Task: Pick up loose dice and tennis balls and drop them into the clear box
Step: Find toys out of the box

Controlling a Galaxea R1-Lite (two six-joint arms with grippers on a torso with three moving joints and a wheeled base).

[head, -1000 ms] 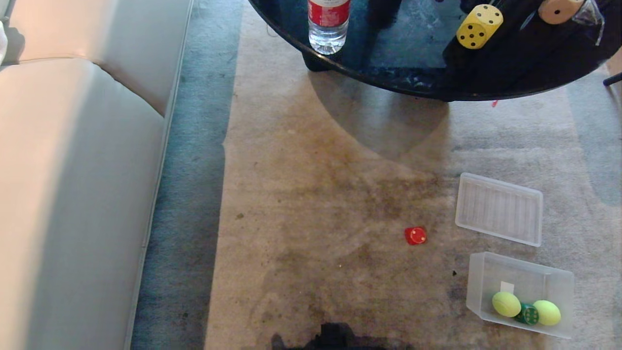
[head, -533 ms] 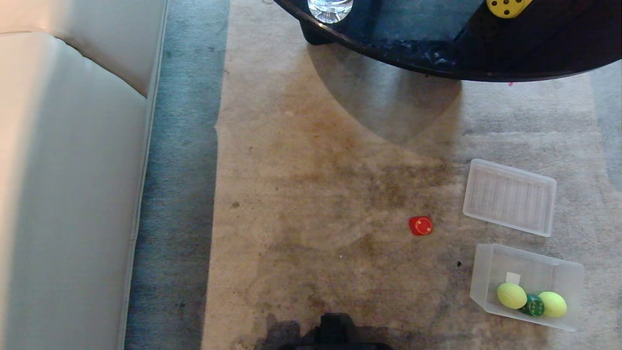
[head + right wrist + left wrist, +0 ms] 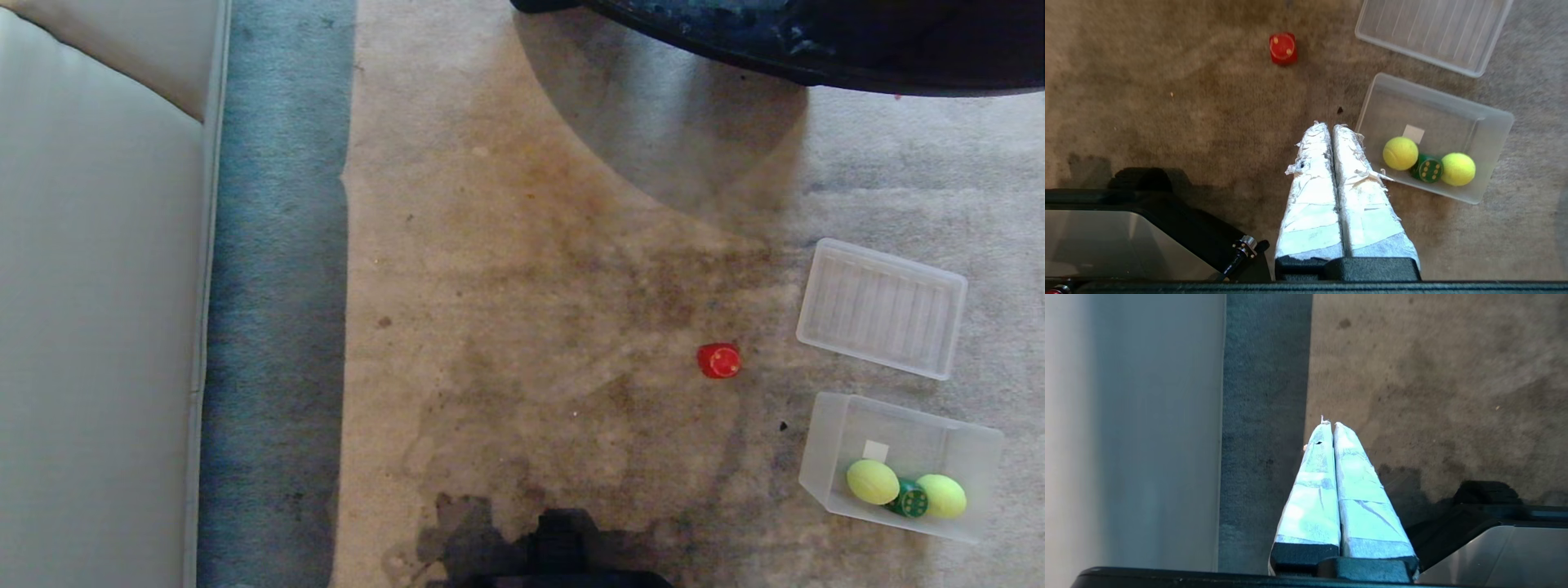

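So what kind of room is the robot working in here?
Most likely a living room. A pale cushioned sofa runs along the left, a worn, stained rug covers the floor, and the curved edge of a dark low table shows at the top. Toys sit in a clear box on the rug.

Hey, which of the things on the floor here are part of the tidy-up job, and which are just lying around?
Part of the job:
- red die, loose on the rug
- clear box
- two tennis balls, in the box
- green die, between them

Just lying about:
- lid, beside the box
- sofa
- dark table
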